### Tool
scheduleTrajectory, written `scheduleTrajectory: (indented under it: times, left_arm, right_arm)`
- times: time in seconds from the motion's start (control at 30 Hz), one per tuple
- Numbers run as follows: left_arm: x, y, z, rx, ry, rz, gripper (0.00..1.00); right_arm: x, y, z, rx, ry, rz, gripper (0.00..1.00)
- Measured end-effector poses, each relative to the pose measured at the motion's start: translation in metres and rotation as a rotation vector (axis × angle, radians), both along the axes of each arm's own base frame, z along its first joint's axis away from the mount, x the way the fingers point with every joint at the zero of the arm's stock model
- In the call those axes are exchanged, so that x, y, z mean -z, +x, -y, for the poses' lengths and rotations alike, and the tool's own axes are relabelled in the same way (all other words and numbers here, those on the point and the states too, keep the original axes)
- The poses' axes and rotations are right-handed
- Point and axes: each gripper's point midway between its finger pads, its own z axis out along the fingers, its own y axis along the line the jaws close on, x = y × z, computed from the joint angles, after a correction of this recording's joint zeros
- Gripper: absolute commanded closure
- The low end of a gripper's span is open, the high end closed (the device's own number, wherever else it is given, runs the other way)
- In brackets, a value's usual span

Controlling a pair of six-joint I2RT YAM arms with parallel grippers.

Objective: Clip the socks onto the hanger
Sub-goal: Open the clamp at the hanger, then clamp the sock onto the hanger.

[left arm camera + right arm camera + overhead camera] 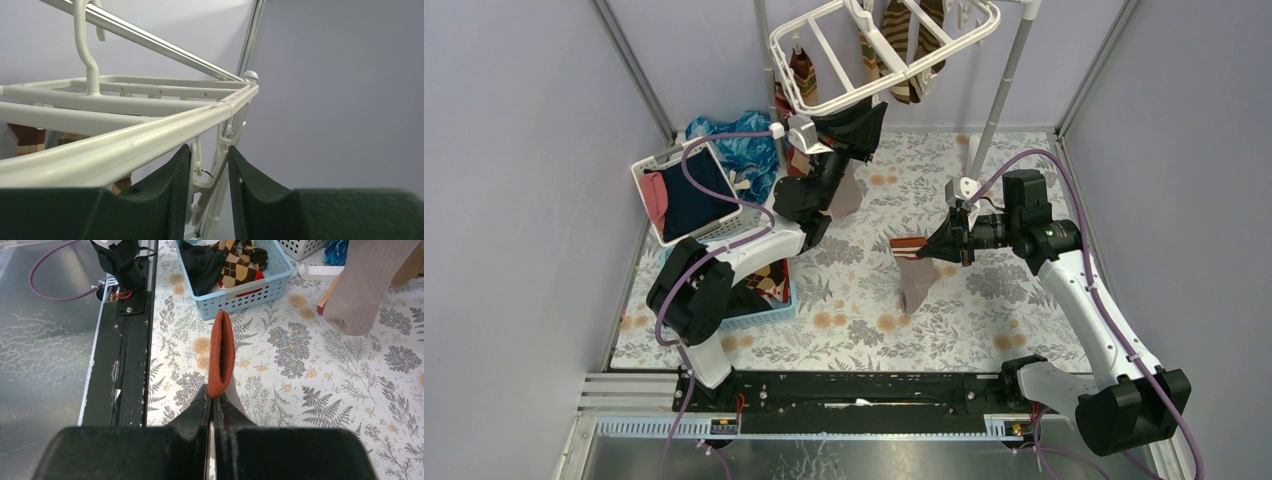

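Observation:
The white hanger (824,100) hangs at the back from a pale pole stand (1004,80), with several socks (914,50) clipped to it. My left gripper (869,125) is raised to its front edge. In the left wrist view my left gripper (209,150) has a dangling white clip (212,172) between its open fingers, just under the hanger rail (125,145). My right gripper (936,245) is shut on the red-brown cuff of a tan sock (916,280), holding it above the table. The cuff (221,352) stands out past my right gripper (214,396).
A small blue basket (250,295) holds argyle (240,260) and black socks (202,262); it sits by the left arm's base (764,310). A white basket (724,230) with navy and pink garments and a shiny blue cloth (739,150) lie at back left. Another tan sock (365,285) hangs nearby.

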Motion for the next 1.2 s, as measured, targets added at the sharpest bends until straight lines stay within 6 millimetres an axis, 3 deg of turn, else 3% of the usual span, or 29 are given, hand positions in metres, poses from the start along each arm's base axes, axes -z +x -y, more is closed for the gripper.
scheduleTrajectory:
  times: [0.53,0.87,1.2]
  left_arm:
    - [-0.002,-0.001,0.001,0.011,-0.008,-0.002,0.82]
    - [-0.001,-0.001,0.001,0.024,-0.017,-0.011,0.91]
    - [-0.002,0.000,-0.001,0.058,-0.051,-0.034,0.94]
  right_arm:
    - [-0.006,0.009,-0.002,0.036,0.024,-0.045,1.00]
    - [-0.018,0.052,-0.015,0.086,0.073,-0.162,1.00]
    - [-0.050,0.091,-0.030,0.114,0.215,-0.211,1.00]
